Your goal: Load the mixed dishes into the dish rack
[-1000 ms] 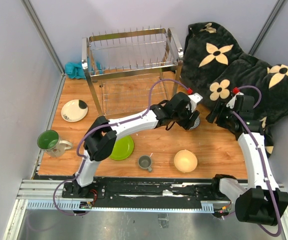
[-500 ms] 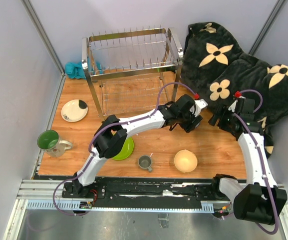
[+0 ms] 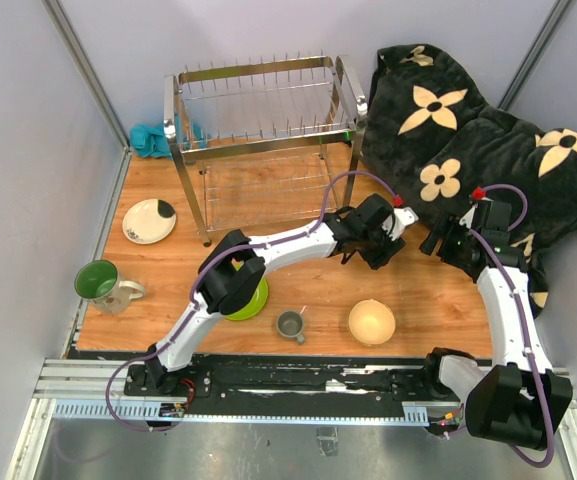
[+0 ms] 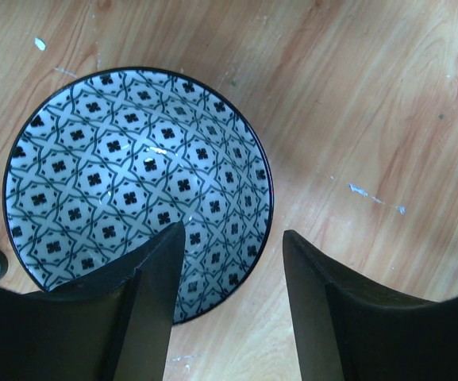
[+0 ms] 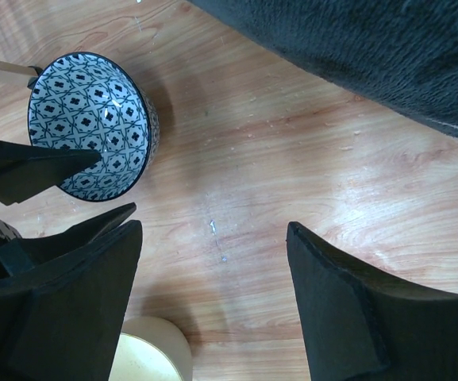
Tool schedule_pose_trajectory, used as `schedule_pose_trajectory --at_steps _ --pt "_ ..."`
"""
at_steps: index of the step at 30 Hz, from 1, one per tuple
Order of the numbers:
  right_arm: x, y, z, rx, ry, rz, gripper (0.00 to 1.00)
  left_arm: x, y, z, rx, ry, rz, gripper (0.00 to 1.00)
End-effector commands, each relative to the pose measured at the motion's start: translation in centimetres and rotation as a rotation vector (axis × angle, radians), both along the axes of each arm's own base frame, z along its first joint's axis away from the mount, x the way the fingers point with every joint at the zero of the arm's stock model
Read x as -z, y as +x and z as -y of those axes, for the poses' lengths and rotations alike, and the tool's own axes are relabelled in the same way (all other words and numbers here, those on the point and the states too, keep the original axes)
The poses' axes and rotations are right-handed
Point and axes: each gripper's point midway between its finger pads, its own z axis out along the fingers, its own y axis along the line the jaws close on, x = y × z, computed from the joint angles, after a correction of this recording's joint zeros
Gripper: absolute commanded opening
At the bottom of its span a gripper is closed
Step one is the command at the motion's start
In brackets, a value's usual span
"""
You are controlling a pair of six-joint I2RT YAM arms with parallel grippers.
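Progress: nothing loaded; dish rack [image 3: 263, 130] holds no dish on either tier.

All six pieces sit on the table [image 3: 428, 300]:
- cream plate with black patch [image 3: 149, 220] and white mug with green inside [image 3: 103, 283] at left
- lime-green plate [image 3: 251, 300] partly under the left arm
- small grey mug [image 3: 290, 324] and cream-yellow bowl [image 3: 372, 322] near the front
- blue-patterned small bowl [image 4: 137, 190] right of the rack

Left gripper [image 4: 232, 234] is spread over the bowl's near rim, one finger inside, one outside; contact probably not made, the view is too steep to settle it.

Right gripper [image 5: 213, 230] is spread wide, empty, over bare wood just beside the bowl.

Remaining: grasp, lift and rack this bowl; then the other five.
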Motion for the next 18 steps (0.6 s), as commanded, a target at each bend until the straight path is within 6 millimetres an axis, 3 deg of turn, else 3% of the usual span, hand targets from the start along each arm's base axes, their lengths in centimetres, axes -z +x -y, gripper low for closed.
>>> schedule_pose_trajectory --at_steps 1,6,10,14,18 --pt "0.4 0.0 0.4 0.017 0.005 -0.006 0.75 0.0 0.1 1.2 0.031 -0.007 0.017 0.57" --pt "0.5 0.1 0.5 0.019 0.009 -0.008 0.75 0.9 0.1 1.3 0.026 0.008 0.003 0.56" --pt "0.5 0.1 0.5 0.019 0.01 -0.008 0.75 1.7 0.1 1.0 0.019 0.023 -0.007 0.49" --pt "0.6 0.0 0.5 0.02 0.008 -0.011 0.75 1.8 0.3 0.8 0.007 0.028 -0.012 0.34" --pt "0.8 0.0 0.5 0.018 0.011 -0.014 0.75 1.8 0.3 0.6 -0.005 0.022 -0.025 0.12"
